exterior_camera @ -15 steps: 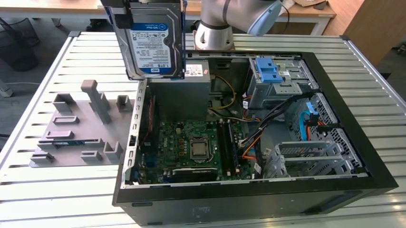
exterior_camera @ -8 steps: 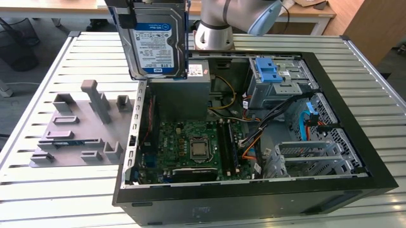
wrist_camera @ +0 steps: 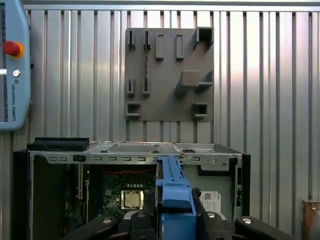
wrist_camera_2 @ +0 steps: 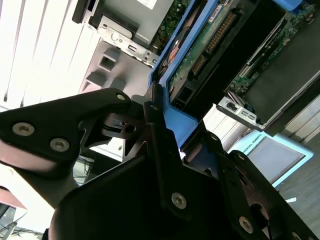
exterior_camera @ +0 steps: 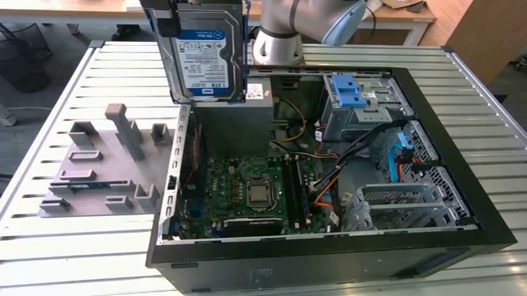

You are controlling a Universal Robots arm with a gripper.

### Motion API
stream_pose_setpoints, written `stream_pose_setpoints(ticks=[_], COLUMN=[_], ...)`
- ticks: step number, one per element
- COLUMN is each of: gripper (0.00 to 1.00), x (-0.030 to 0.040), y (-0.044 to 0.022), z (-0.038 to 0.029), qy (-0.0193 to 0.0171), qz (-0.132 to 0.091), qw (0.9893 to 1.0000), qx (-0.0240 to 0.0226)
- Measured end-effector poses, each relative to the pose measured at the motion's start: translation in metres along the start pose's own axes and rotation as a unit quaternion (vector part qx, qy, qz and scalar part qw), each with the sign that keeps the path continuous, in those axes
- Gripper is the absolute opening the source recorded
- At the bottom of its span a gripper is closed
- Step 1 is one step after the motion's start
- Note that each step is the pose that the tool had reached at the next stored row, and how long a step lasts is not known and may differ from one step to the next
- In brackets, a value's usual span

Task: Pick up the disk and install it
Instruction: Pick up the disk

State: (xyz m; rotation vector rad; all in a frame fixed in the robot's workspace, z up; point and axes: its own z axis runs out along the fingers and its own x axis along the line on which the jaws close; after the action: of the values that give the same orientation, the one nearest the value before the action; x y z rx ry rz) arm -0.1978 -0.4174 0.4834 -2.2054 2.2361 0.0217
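Note:
The disk (exterior_camera: 204, 52), a silver hard drive with a white-and-blue label and a blue carrier frame, hangs upright in the air above the back corner of the open computer case, on the exterior view's left. My gripper (exterior_camera: 196, 7) is shut on its upper end. In the second wrist view the black fingers (wrist_camera_2: 152, 125) clamp the blue frame (wrist_camera_2: 176, 107) edge-on, with the drive's green circuit board beside it. In the first wrist view the blue frame edge (wrist_camera: 172, 192) rises from between the gripper (wrist_camera: 172, 222) fingers, over the case.
The open computer case (exterior_camera: 465, 185) lies on a slatted metal table (exterior_camera: 49, 259), showing the motherboard (exterior_camera: 247, 185), a grey power supply box (exterior_camera: 239, 123), a light-blue latch (exterior_camera: 350, 92) on a drive cage, and loose cables. A grey fixture plate (exterior_camera: 91, 179) lies beside the case. A teach pendant (wrist_camera: 12, 65) rests on the table.

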Motion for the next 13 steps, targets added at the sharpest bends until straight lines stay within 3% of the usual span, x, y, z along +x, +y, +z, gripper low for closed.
stream_pose_setpoints(ticks=[13], gripper=[0.36], x=[-0.0001], y=[-0.0120], z=[-0.0001], qy=[0.0000], qz=[0.000], qw=[1.0000], qx=[0.0000])
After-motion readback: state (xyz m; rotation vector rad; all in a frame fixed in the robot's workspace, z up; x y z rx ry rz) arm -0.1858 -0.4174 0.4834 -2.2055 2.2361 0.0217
